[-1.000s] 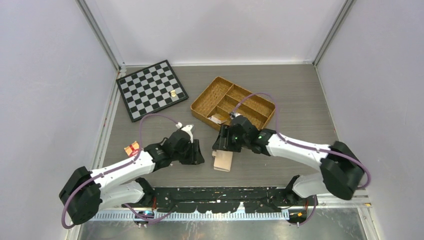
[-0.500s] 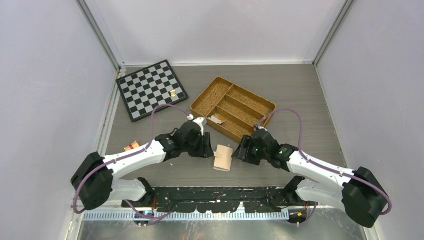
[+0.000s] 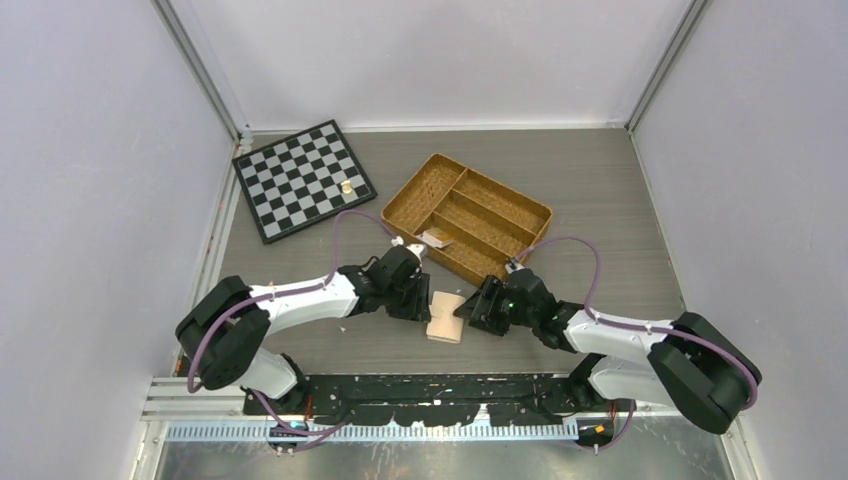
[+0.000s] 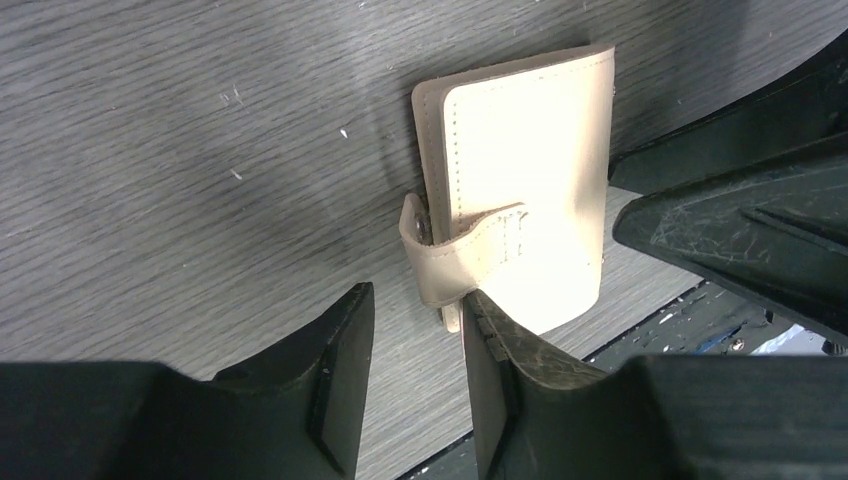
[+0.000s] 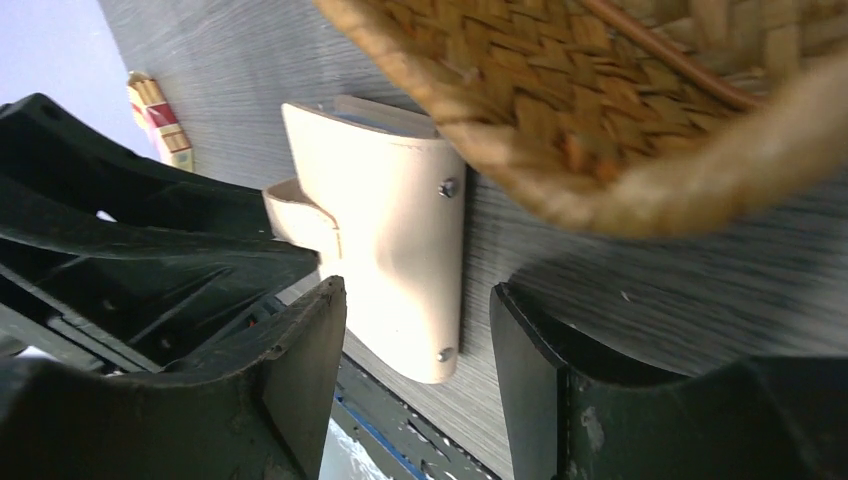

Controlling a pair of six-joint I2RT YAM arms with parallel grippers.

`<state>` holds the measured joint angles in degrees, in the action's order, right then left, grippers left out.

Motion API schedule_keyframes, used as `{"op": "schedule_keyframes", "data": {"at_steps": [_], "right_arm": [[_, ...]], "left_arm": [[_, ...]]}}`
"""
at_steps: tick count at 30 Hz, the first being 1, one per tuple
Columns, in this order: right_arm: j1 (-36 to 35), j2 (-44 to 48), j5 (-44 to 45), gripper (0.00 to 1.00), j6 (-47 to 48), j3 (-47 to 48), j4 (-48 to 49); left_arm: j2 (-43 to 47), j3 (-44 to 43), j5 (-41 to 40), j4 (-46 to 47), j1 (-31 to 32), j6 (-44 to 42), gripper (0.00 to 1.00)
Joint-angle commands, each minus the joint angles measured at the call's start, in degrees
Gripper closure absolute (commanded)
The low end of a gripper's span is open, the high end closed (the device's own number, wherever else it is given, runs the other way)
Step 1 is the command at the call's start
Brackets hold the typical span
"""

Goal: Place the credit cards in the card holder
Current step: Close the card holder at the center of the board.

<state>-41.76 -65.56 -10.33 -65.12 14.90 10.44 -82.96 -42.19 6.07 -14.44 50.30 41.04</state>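
Observation:
The card holder (image 3: 446,316) is a peach-beige wallet lying folded shut on the table near the front edge, its snap tab (image 4: 470,250) wrapped round one side. My left gripper (image 3: 420,301) is low at its left side and open (image 4: 415,345). One of its fingers (image 4: 495,350) touches the tab's edge, and nothing lies between the jaws. My right gripper (image 3: 470,313) is at the wallet's right side, open (image 5: 415,345), with a corner of the card holder (image 5: 390,230) just beyond its tips. No credit cards show plainly.
A woven wicker tray (image 3: 540,212) stands right behind the wallet and overhangs the right wrist view (image 5: 600,100); a small pale flat piece (image 3: 437,238) lies in it. A chessboard (image 3: 303,178) sits at the back left. A red-brown packet (image 5: 160,120) lies left of the wallet.
The left gripper has slid right up to the wallet. The right gripper has left its spot over the wallet, swung right and come down low at the wallet's right side.

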Motion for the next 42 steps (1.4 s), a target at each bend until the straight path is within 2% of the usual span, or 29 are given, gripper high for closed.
{"op": "schedule_keyframes", "data": {"at_steps": [1,4,9,13,16,20,22,23,27,30,33,37,42], "right_arm": [[0.25,-3.98,-1.07,0.4,-1.32,-1.7,11.18],[0.22,-6.21,-1.65,0.4,-1.65,-2.05,14.85],[0.27,-9.84,-3.56,0.41,-1.61,-2.31,21.19],[0.18,-13.4,-5.91,0.45,-1.76,-2.51,27.34],[0.15,-15.97,-7.46,0.55,-2.0,-2.23,31.1],[0.1,-14.86,-8.33,0.81,-1.78,-1.0,30.12],[0.08,-11.3,-7.71,0.9,-0.6,0.41,24.28],[0.09,-8.75,-6.86,0.92,0.8,1.98,17.75],[0.07,1.68,1.33,0.99,11.15,12.81,-16.12],[0.15,5.44,7.96,0.99,17.24,20.9,-35.63],[0.03,3.79,10.09,0.99,20.08,28.57,-50.41],[-1.24,-1.39,16.18,1.0,21.65,38.81,-66.36],[-7.3,-7.14,25.27,1.0,18.18,47.54,-77.68]], "left_arm": [[-1.57,-0.09,0.9,4.12,0.32,-1.07,0.61],[-2.86,0.63,1.4,4.88,0.32,-0.81,0.64],[-4.18,1.95,1.18,5.51,0.32,-0.46,0.77],[-5.13,3.03,2.44,7.16,0.32,0.23,0.81],[-5.19,3.5,3.05,8.44,0.32,0.67,0.83],[-4.39,3.54,3.4,9.2,0.32,0.65,0.82],[-2.73,3.45,2.59,8.43,0.24,0.33,0.75],[-1.35,3.46,1.77,7.67,0.23,0.24,0.71],[4.67,4.02,-0.63,3.64,-0.45,-0.88,0.58],[9.5,4.14,-1.13,-0.47,-2.13,-2.5,0.5],[12.88,3.77,-0.74,-4.17,-4.32,-4.29,0.45],[15.9,2.97,0.39,-8.56,-7.85,-7.16,0.42],[19.23,3.61,2.95,-9.44,-11.78,-9.4,0.4]]}}
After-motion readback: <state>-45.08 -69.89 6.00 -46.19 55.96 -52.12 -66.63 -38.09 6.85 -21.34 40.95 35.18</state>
